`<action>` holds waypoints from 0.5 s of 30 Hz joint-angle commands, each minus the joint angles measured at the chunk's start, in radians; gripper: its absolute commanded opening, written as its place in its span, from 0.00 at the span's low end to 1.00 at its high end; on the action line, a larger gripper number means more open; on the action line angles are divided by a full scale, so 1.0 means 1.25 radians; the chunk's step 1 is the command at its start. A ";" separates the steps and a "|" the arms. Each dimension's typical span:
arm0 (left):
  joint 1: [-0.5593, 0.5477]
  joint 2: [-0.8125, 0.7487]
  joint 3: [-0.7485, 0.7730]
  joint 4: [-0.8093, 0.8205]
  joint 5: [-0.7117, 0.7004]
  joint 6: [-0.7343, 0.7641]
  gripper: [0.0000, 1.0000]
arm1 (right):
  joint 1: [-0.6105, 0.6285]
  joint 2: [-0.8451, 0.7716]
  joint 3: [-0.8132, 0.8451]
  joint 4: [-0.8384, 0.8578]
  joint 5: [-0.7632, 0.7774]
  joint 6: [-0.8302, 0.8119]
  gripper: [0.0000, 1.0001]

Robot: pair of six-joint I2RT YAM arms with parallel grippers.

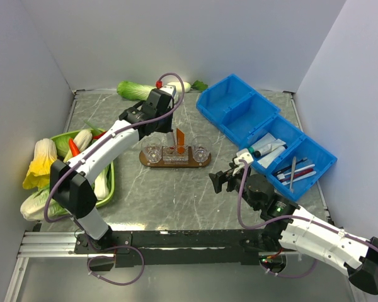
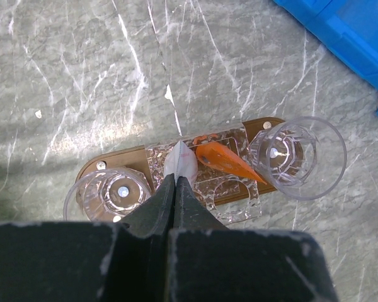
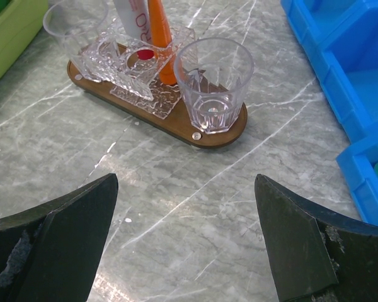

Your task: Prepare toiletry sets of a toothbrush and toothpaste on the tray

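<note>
The dark-brown tray lies mid-table with a clear cup at each end and a clear holder between them. The orange toothpaste stands in that holder. Beside it stands a white tube, and my left gripper is shut on its flat top end from above. My right gripper hovers open over bare table, just right of the tray, holding nothing. A white toothbrush lies in the nearest blue bin.
Blue bins run along the right side; one holds white tubes, another several sticks. A green dish with vegetables sits at the left, with cabbages around it. Another cabbage lies at the back wall.
</note>
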 commanded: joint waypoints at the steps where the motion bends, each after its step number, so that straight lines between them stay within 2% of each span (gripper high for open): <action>1: -0.004 0.000 0.009 0.048 -0.014 0.020 0.01 | -0.008 0.001 -0.010 0.039 -0.002 0.010 0.96; 15: -0.004 0.029 0.007 0.046 -0.024 0.030 0.01 | -0.015 0.005 -0.014 0.041 -0.007 0.010 0.96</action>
